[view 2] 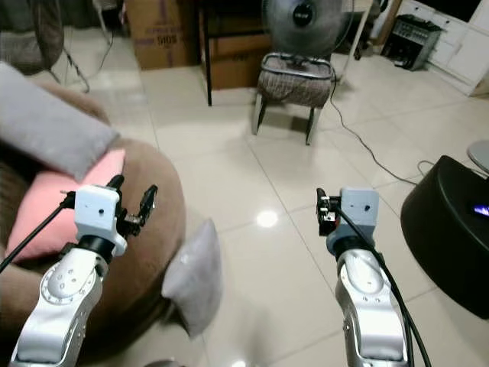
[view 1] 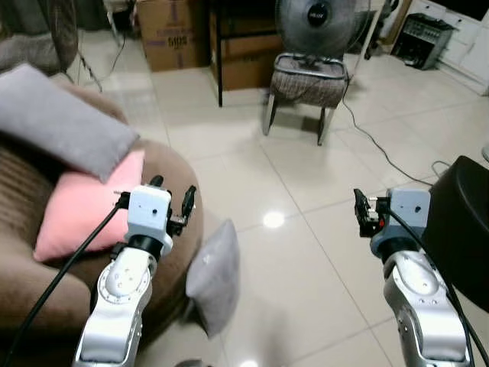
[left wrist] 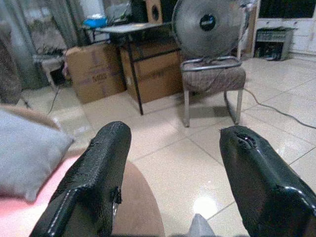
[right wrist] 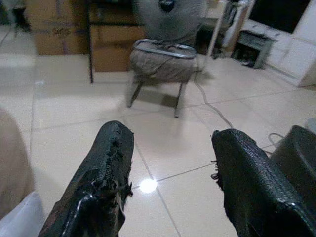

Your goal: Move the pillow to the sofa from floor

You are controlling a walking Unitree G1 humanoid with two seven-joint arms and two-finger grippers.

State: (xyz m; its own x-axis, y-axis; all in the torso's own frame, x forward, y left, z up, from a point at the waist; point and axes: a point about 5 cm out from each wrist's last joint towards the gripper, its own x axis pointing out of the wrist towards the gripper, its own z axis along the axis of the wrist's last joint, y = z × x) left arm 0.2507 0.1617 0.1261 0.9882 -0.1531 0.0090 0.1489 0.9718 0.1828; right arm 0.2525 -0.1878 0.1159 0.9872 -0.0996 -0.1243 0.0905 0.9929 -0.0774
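Grey pillow (view 1: 215, 275) leans against sofa (view 1: 164, 252) edge — both grippers (view 1: 174, 200) (right wrist: 170, 173) spread, empty.

We note a metal-framed stool with a grey woven seat (view 1: 308, 82) on the glossy cream tile floor (view 1: 306, 252), a round grey fan (view 1: 317, 23) on it. Brown cardboard boxes (view 1: 172, 34) stand beside a black-framed desk (left wrist: 129, 37). A black rounded bin (view 1: 462, 222) sits at right.
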